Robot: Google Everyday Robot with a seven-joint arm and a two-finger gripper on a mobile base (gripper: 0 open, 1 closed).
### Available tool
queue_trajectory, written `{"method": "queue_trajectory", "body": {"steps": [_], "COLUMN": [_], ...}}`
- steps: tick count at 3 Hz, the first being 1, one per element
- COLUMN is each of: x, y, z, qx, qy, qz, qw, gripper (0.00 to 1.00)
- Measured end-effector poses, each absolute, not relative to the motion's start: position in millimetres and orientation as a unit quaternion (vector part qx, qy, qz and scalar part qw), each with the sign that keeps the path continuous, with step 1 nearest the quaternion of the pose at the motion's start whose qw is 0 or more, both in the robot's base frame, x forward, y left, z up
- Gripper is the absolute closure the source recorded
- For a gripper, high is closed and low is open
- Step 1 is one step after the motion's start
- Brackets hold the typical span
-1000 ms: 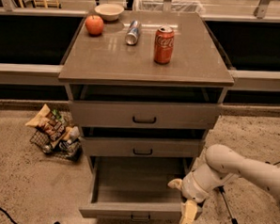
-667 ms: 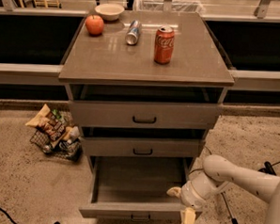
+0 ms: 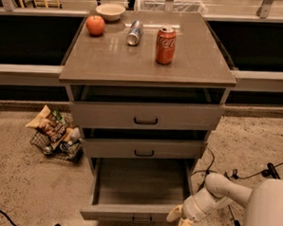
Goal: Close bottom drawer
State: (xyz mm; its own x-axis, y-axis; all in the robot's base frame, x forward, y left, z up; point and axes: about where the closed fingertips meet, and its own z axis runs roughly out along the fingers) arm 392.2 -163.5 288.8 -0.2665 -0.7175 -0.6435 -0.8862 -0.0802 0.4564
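Observation:
The bottom drawer [image 3: 138,183] of the grey cabinet is pulled far out, its wide shallow tray empty, its front [image 3: 127,212] at the lower edge with a small black handle [image 3: 140,220]. The middle drawer [image 3: 142,148] and the top drawer [image 3: 146,116] are shut. My gripper [image 3: 179,220], with cream fingers, is at the right end of the bottom drawer's front, just outside its right corner, hanging down from my white arm [image 3: 223,190].
On the cabinet top [image 3: 111,56] stand a red soda can [image 3: 165,45], a silver can lying on its side [image 3: 134,32], an apple [image 3: 95,25] and a bowl [image 3: 110,11]. A wire basket of snack bags [image 3: 55,134] sits on the floor at the left. Cables [image 3: 252,175] lie at the right.
My arm and gripper have shifted a little left and down toward the drawer's front right corner. The drawer looks in the same place.

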Motion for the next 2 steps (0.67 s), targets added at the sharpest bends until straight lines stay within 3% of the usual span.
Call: {"method": "queue_trajectory", "body": {"steps": [2], "x": [391.2], "y": [-161.1], "z": [268.6], "qx": [-0.588], "qy": [0.681], "qz": [0.426], "qw": [0.093], "gripper": [0.87]}}
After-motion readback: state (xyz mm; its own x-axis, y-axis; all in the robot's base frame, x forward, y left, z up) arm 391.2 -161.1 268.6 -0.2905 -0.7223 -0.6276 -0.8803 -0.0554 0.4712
